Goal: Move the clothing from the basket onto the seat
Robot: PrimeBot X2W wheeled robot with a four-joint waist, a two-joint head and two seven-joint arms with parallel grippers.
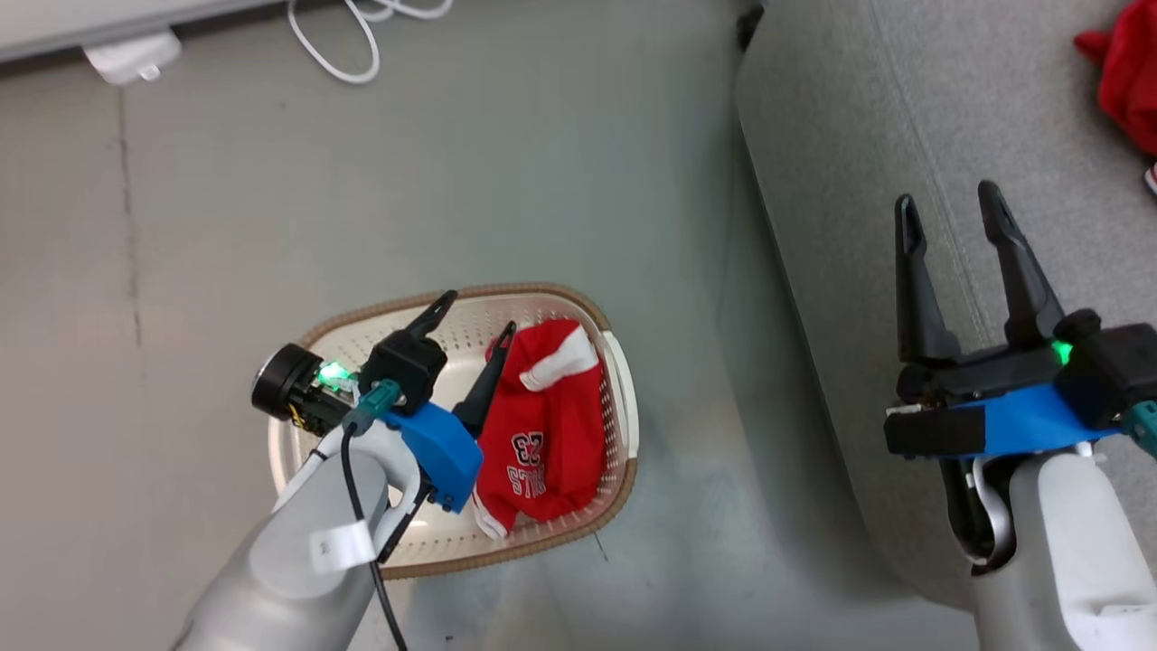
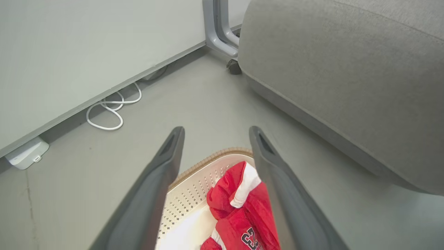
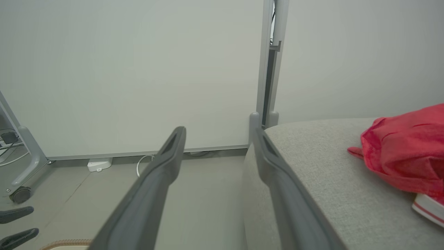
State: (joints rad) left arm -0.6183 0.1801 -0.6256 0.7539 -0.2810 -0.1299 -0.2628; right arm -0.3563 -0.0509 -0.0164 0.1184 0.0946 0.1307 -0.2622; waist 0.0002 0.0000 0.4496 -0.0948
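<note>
Got the left gripper (image 1: 479, 314) spread wide open with nothing between the fingers, hanging above the basket (image 1: 542, 291), over its left half. Just right of those fingers, down inside the basket: the red jersey (image 1: 547, 425), crumpled, white stripe trim at the far end and the 23 print showing, seemingly clear of the gripper, though hard to say for sure from above. Same deal from the left wrist view: red jersey (image 2: 242, 208) low between the two fingers and partly hidden behind the right one, basket (image 2: 194, 194) rim just short of the tips, seat (image 2: 347, 86) off to the right, white cable (image 2: 111, 111) looped on the floor ahead-left. Over on the other side, right gripper (image 1: 947, 197) also wide open and empty, hovering over the near-left edge of the grey seat (image 1: 841, 136). Ahead and right of it, lying on the seat: second red garment (image 1: 1130, 72), well apart from the fingers. Same story from the right wrist view: second red garment (image 3: 406, 156) bunched up on the seat (image 3: 312, 156), off to the right of the right gripper (image 3: 218, 131).
</note>
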